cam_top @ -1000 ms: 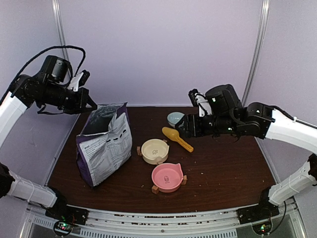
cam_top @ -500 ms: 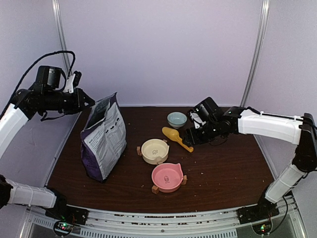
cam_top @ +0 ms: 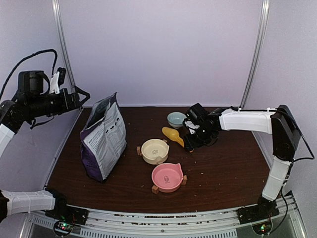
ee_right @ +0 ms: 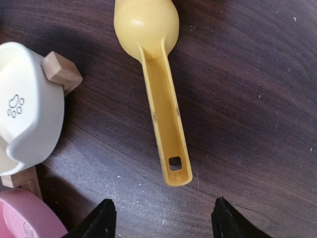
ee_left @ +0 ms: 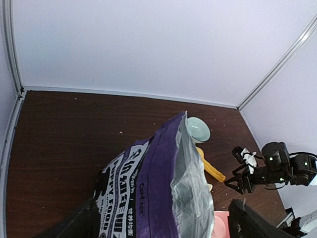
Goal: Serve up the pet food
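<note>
walls: plain pale lilac all round, with metal poles running up the back corners
table: dark brown wood grain, everything's sitting on it
bag: purple and white, standing upright on the left side with its top open. None of the views look down inside it
left gripper: up in the air off the bag's far-left, not touching it, fingers spread wide with nothing in them
right gripper: down low by the scoop, fingers apart either side of the handle's tip, gripping nothing
pink bowl: nearest one, bare inside, sits on little wooden feet
cream bowl: just behind the pink one, same kind of feet, paw print showing on its bare bottom
blue bowl: furthest back and smallest, inside looks bare too
scoop: yellow, lying flat between the cream and blue bowls, square hole at the handle end
pet food: honestly can't spot a single pellet, so can't tell where it is or how it looks
</note>
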You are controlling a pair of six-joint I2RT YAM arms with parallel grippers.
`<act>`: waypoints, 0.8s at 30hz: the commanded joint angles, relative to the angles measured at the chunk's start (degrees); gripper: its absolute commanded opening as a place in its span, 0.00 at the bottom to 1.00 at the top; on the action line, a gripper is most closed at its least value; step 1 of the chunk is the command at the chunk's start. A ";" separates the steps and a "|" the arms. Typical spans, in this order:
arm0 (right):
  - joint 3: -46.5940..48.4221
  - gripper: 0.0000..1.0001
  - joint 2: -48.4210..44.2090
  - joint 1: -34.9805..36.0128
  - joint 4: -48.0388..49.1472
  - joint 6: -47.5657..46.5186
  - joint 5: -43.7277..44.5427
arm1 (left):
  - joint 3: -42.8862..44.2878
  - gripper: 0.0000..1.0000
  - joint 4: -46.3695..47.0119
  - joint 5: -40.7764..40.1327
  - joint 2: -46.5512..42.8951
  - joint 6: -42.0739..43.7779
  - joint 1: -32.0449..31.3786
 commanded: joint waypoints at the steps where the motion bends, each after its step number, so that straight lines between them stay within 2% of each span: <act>1: 2.08 0.66 2.89 -0.42 -0.24 -2.14 2.08 | -2.47 0.93 3.33 -5.11 -3.78 1.86 0.45; 6: 2.78 0.64 5.75 -1.30 1.17 -2.77 2.56 | -4.89 0.96 5.33 -7.14 -7.73 2.72 0.48; 24: 6.23 0.41 12.48 -2.04 2.03 -6.11 2.66 | -8.86 0.98 7.19 -10.11 -14.19 4.96 0.49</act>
